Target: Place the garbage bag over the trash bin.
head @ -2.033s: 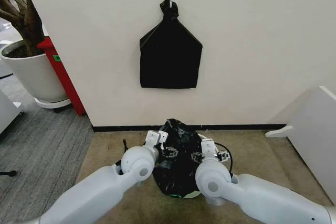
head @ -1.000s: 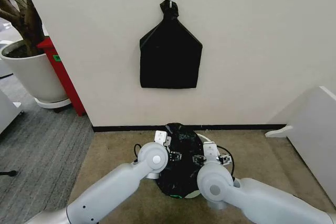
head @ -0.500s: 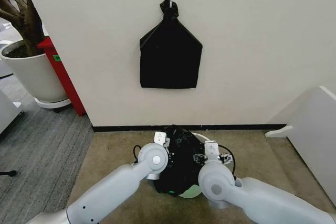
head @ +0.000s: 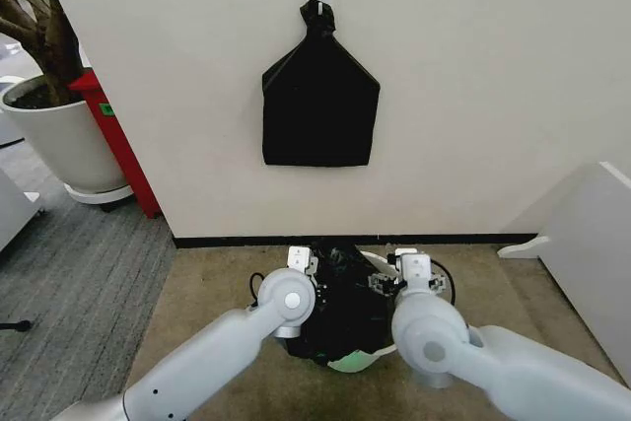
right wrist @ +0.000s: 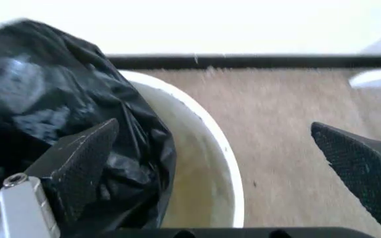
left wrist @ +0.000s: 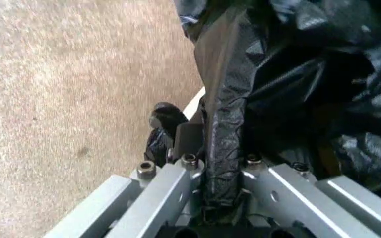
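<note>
Smooth white arms — round joints

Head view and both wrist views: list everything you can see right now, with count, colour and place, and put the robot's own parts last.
Bag: one, glossy black, bunched in and over the bin's mouth.
Bin: one, cream-white, on the carpet below the wall; rim partly uncovered on the right side.
Bundle: one, flat black, hung from a wall hook.
Plant pot: one, white, far left, holding a tree.
Red object: one, beside the pot against the wall.
White panel: one, at right.
Left tool: shut on a fold of the bag at the bin's left side.
Right tool: open, over the bin's right rim.
</note>
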You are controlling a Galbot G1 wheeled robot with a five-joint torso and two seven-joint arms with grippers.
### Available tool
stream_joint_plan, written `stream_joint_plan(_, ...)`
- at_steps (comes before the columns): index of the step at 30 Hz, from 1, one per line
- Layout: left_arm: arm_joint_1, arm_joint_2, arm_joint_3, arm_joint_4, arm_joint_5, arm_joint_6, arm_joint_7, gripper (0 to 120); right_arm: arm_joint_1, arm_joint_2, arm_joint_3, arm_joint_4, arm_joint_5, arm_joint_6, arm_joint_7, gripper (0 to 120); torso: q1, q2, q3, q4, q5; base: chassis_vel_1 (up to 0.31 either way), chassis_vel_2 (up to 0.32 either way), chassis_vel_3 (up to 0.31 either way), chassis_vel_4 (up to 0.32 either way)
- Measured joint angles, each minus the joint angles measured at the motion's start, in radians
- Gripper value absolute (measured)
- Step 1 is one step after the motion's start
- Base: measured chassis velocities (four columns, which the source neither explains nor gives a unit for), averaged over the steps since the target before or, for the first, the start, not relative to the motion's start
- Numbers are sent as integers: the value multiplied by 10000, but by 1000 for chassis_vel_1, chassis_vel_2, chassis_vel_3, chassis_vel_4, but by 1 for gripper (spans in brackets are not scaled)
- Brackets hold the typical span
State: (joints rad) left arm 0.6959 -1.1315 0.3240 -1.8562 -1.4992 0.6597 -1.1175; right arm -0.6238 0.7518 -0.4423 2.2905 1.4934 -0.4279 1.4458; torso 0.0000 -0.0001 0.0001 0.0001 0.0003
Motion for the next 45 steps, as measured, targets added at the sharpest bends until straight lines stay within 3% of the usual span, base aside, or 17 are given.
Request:
stream_joint_plan(4, 35, 89, -241, -271, -86, -424, 252, 2, -266, -351, 716, 545, -173, -259, -592, 100, 0, 0, 0, 0, -3, 0, 0, 0, 0)
stream_joint_plan(10, 106, 715, -564, -991, -53, -1645, 1701, 1, -1176, -796, 2474, 1391, -346, -448, -1761, 100, 0, 0, -1, -1, -3, 0, 0, 0, 0)
stream_joint_plan(13, 203, 1279, -832, -1387, 305, -2624, 2532, 1, -2083, -954, 4138, 1965, -537, -516, -3329, 100, 0, 0, -1, -2, -2, 0, 0, 0, 0)
stream_joint_plan(18, 320, 1843, -1295, -1772, 351, -3420, 3119, 1, -2333, -1129, 4894, 2163, -1051, -446, -4915, 100, 0, 1, -2, -2, -5, 0, 0, 0, 0)
stream_joint_plan(26, 346, 2583, -1591, -2276, 558, -3976, 3835, 1, -1152, -545, 4276, 2160, -1168, -547, -7201, 100, 0, 0, 0, 2, -4, 0, 0, 0, 0)
stream_joint_plan(30, 343, 2847, -1377, -2423, 1505, -3882, 4170, 1, -695, -381, 3923, 2064, -2316, -616, -8876, 100, 0, 0, -1, 1, -5, 0, 0, 0, 0)
stream_joint_plan(32, 342, 2863, -1345, -2425, 1598, -3863, 4198, 1, -664, -381, 3896, 2027, -2474, -620, -8993, 100, 0, 0, -1, 0, -5, 0, 0, 0, 0)
stream_joint_plan(38, 203, 3086, -648, -2408, 3369, -3401, 4715, 1, -30, 39, 2867, 655, -6214, -783, -10896, 100, 0, 0, 0, -1, -4, 0, 0, 0, 0)
stream_joint_plan(42, 112, 3131, -539, -2393, 3659, -3324, 4763, 1, 185, 280, 2492, 201, -7165, -823, -11128, 98, 0, 0, 0, -1, -2, 0, 0, 0, 0)
stream_joint_plan(45, 18, 3206, -471, -2377, 4025, -3214, 4832, 1, 816, 831, 1676, -420, -7907, -1023, -10961, 86, 0, 0, 0, -1, -3, 0, 0, 0, 0)
